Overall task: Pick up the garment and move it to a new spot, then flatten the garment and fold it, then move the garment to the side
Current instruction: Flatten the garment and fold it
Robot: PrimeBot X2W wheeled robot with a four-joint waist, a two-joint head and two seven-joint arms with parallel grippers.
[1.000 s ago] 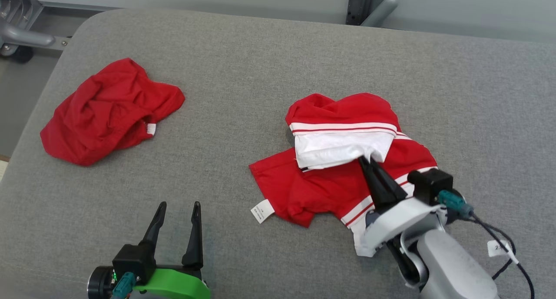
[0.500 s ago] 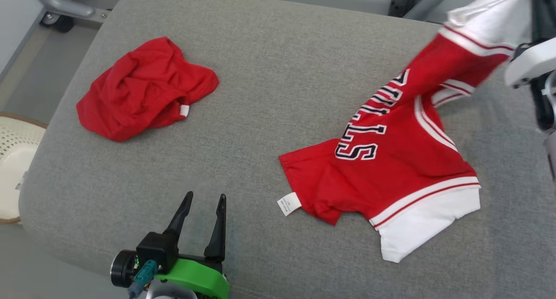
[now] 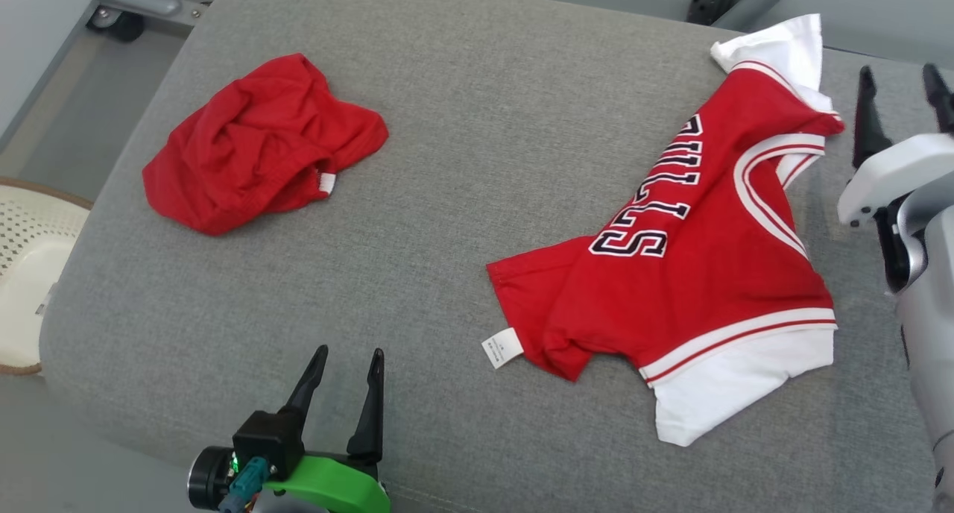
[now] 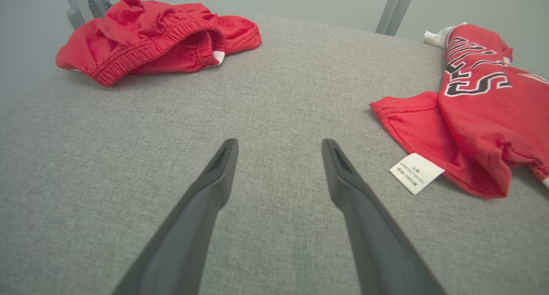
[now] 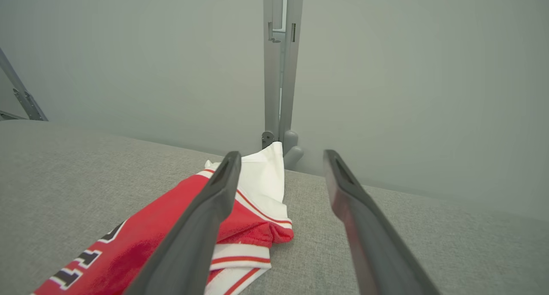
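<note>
On right half of grey cushion (image 3: 484,88), red jersey (image 3: 700,274) lies part-spread, far sleeve (image 3: 775,47) bunched, near hem corner (image 3: 559,349) tucked under; right gripper (image 3: 898,69) just beside far sleeve, jaws apart, empty; left gripper (image 3: 350,351) at near edge, likewise spread, empty; you pinch hem corner by label (image 3: 501,347), tug outward; avoid red shorts (image 3: 257,144) far left.

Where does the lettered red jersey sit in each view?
Head view: jersey, right of centre.
Left wrist view: jersey, at the right edge.
Right wrist view: jersey, lower left.
Shared landmark: its white sleeve, at the jersey's far end.
</note>
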